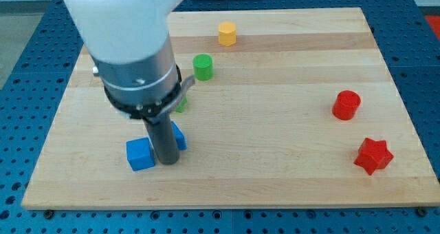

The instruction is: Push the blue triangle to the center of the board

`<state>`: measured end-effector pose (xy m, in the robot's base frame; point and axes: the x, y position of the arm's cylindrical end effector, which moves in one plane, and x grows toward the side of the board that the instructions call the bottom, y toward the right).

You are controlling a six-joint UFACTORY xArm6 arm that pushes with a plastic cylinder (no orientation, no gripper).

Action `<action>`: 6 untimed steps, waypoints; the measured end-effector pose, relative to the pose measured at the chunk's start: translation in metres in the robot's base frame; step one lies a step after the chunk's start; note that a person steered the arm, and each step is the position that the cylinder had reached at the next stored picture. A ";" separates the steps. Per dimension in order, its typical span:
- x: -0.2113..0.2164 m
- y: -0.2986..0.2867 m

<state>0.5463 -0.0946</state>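
Note:
The rod comes down from the arm's grey and white body at the view's left, and my tip (pixel 166 162) rests on the wooden board (pixel 275 137). A blue block (pixel 177 135), likely the blue triangle, sits right behind the rod and is mostly hidden by it, so its shape is unclear. A blue cube (pixel 139 153) lies just left of my tip, close to or touching the rod. Both blue blocks are at the board's lower left.
A green cylinder (pixel 203 67) and a yellow hexagonal block stand near the view's top centre. A second green block (pixel 182 104) peeks out beside the arm. A red cylinder (pixel 346 104) and a red star (pixel 373 155) sit at the right.

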 end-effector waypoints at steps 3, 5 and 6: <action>-0.103 -0.027; -0.090 0.004; -0.083 0.026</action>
